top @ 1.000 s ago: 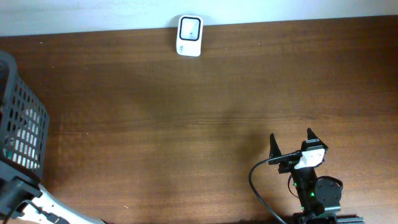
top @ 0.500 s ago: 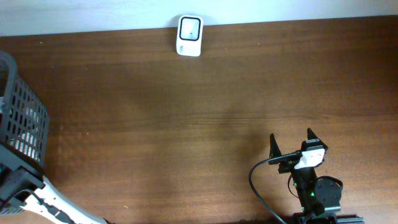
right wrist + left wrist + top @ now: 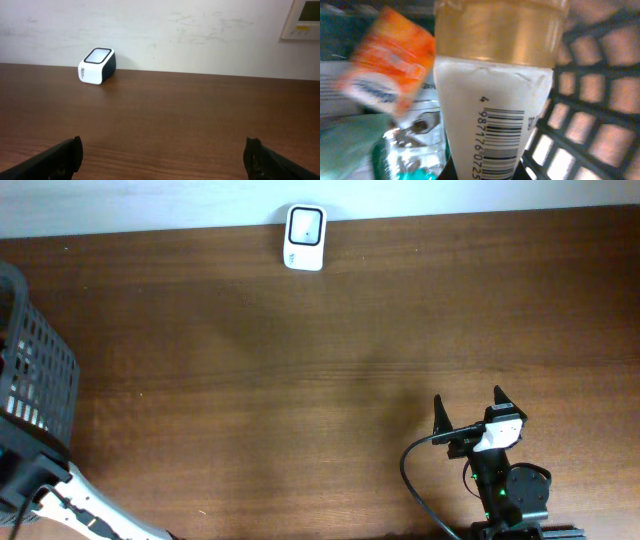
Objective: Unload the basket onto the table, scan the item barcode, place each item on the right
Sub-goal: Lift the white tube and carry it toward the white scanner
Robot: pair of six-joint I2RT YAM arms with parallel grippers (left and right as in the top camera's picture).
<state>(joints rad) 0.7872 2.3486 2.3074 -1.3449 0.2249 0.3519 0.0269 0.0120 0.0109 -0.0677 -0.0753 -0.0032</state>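
Note:
In the left wrist view the item [image 3: 492,100], a white tube with a tan-gold cap and a printed barcode [image 3: 502,142], fills the middle. My left gripper [image 3: 482,174] is shut on it, with dark jaws at both sides of its lower end, inside the dark mesh basket [image 3: 42,375]. The basket rim hides that gripper from overhead. The white scanner [image 3: 304,237] stands at the table's far edge and also shows as the scanner [image 3: 97,65] in the right wrist view. My right gripper [image 3: 470,412] sits open and empty near the front right.
Around the tube lie an orange packet [image 3: 390,60], a clear wrapped pack [image 3: 412,145] and teal packaging [image 3: 345,145]. The basket wall [image 3: 590,100] is close on the right. A black cable [image 3: 415,480] loops beside the right arm. A white wall [image 3: 160,30] backs the table.
My left arm at the bottom left has shifted slightly by the basket, and its jaws have closed on the item. The right arm and scanner have not moved.

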